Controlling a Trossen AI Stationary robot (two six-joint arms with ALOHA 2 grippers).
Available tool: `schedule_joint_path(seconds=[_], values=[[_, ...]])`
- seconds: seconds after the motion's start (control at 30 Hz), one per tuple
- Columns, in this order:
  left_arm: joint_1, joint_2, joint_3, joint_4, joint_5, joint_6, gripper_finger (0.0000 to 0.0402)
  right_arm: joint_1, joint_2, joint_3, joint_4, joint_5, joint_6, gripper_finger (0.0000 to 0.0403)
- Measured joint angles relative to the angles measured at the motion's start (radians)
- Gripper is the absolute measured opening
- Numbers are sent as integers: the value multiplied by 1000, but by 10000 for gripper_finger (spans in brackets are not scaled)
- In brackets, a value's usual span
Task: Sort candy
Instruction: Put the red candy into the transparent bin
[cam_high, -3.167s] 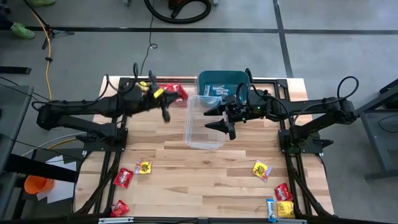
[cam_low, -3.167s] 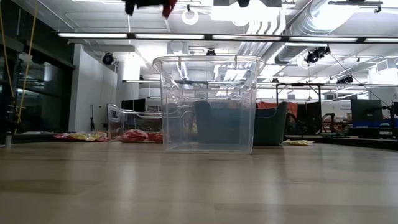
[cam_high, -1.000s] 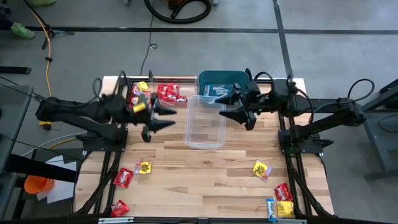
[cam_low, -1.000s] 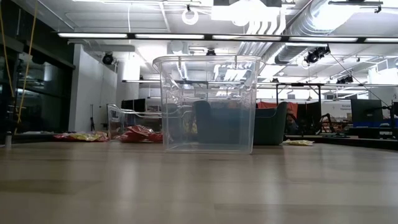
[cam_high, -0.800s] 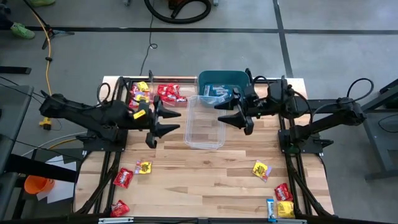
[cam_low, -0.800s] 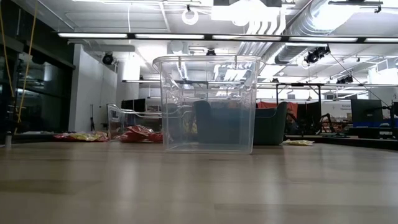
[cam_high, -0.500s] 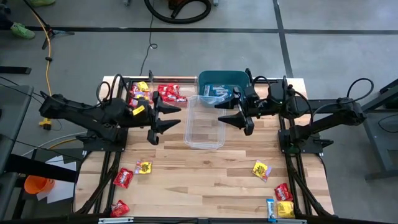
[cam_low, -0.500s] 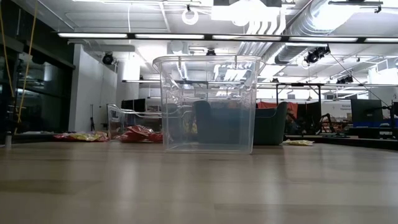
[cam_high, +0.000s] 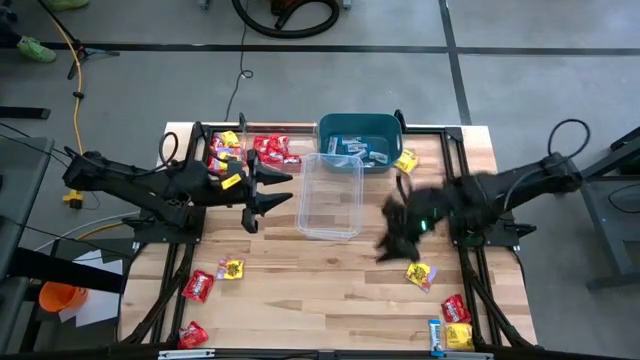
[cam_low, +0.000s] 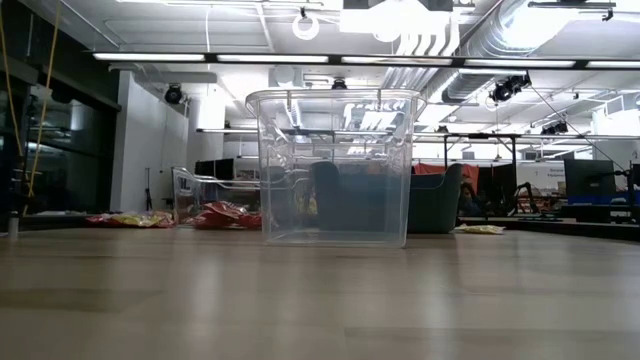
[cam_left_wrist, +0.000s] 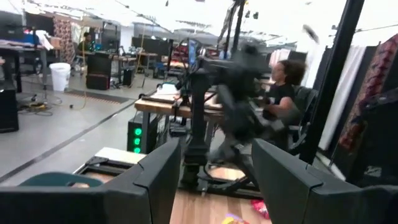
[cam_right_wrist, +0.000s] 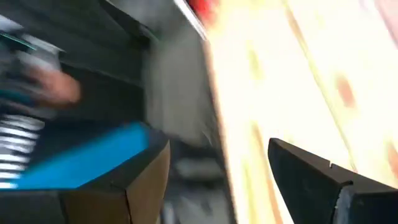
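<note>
Loose candy lies on the wooden table: red (cam_high: 198, 287) and yellow (cam_high: 231, 268) packets near left, a yellow packet (cam_high: 420, 272) and a few more (cam_high: 455, 325) near right. Another yellow one (cam_high: 406, 160) lies beside the teal bin (cam_high: 358, 132). More red and yellow packets fill the far-left clear tub (cam_high: 258, 150). My left gripper (cam_high: 275, 190) hovers open just left of the middle clear tub (cam_high: 330, 195), nothing between its fingers (cam_left_wrist: 155, 183). My right gripper (cam_high: 398, 240), blurred, hangs open right of that tub, above the yellow packet, its fingers (cam_right_wrist: 311, 177) holding nothing.
The middle clear tub (cam_low: 335, 165) stands upright between the two arms, with the teal bin behind it. Black frame rails (cam_high: 470, 270) run along the table's left and right sides. A person (cam_left_wrist: 286, 84) sits beyond the table's right side. Bare wood lies along the near middle.
My right gripper has swung fast from beside the teal bin toward the table's near edge and down, rolling and tipping its fingers downward; it stays open. The yellow packet beside the teal bin now shows where the arm covered it.
</note>
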Motion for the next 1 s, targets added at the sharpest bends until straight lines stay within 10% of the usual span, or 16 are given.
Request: schedule_joint_path(seconds=[0.2,0.5,1.0], values=[[12,0,0,-3,-25,0,186,291,60,-112,-188,152,443,268],[48,0,0,-2,-28,-2,186,491,150,-422,-115,-161,1061,268],[52,0,0,2,-27,-18,186,513,377,-470,3,-304,996,268]])
